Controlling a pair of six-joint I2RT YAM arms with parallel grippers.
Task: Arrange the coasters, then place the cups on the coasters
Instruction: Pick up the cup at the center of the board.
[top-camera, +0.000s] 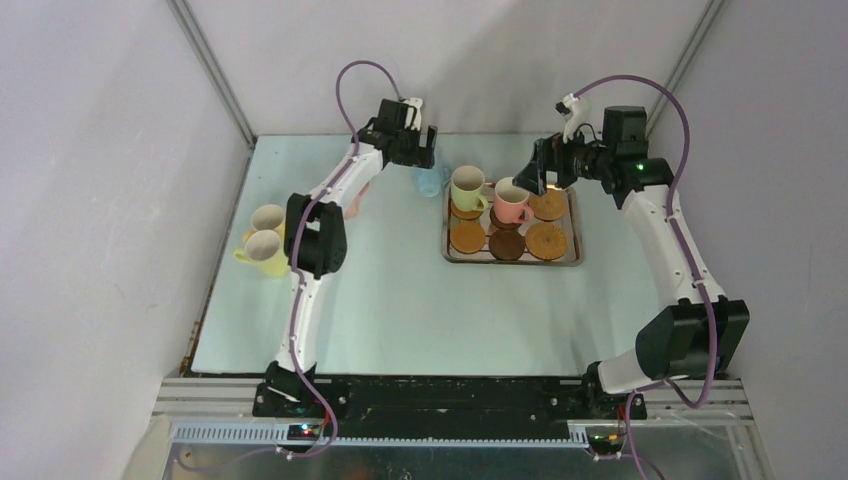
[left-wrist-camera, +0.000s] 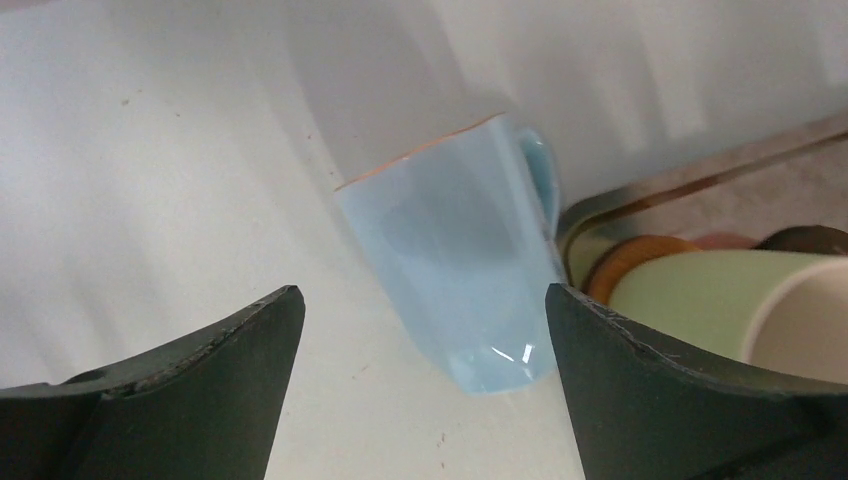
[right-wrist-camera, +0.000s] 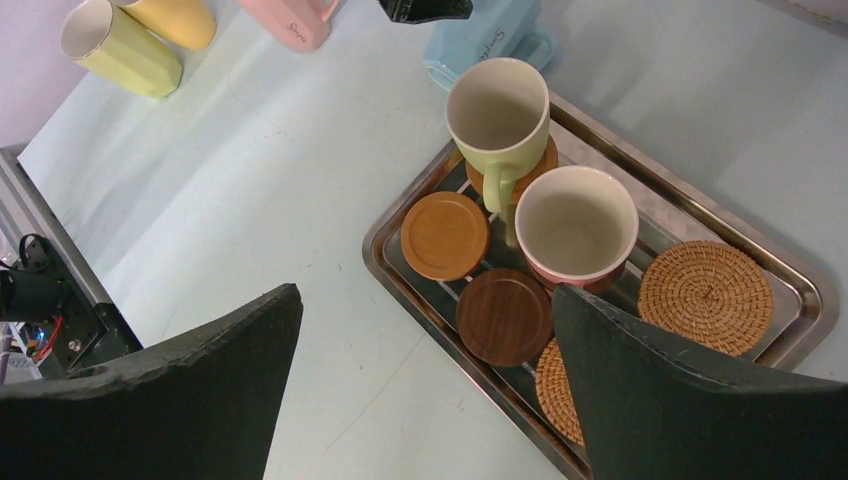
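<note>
Left gripper (left-wrist-camera: 422, 290) was spread wide with nothing in it, its two fingers (left-wrist-camera: 200, 380) either side of the light blue cup (left-wrist-camera: 450, 270) and clear of its walls. That cup sat on the table (top-camera: 400, 300) just off the far left corner of the steel tray (top-camera: 512, 262), with its handle towards the tray.

Over on the other side, the right gripper (right-wrist-camera: 425, 290) was also fully parted and empty, hanging above the tray.

On the tray, six coasters lay in two rows of three. The light green cup (right-wrist-camera: 498, 110) stood upright on the far left one, a tan disc, and a pink cup (right-wrist-camera: 575, 225) stood upright on the far middle one. Bare were:
- a tan wooden coaster (right-wrist-camera: 445, 235), near left
- a dark brown coaster (right-wrist-camera: 503, 315), near middle
- two woven coasters (right-wrist-camera: 705, 295), on the right

Two yellow cups (top-camera: 268, 220) waited side by side at the table's left edge. A second pink cup (right-wrist-camera: 295, 20) sat between them and the blue one, partly hidden by the left arm
</note>
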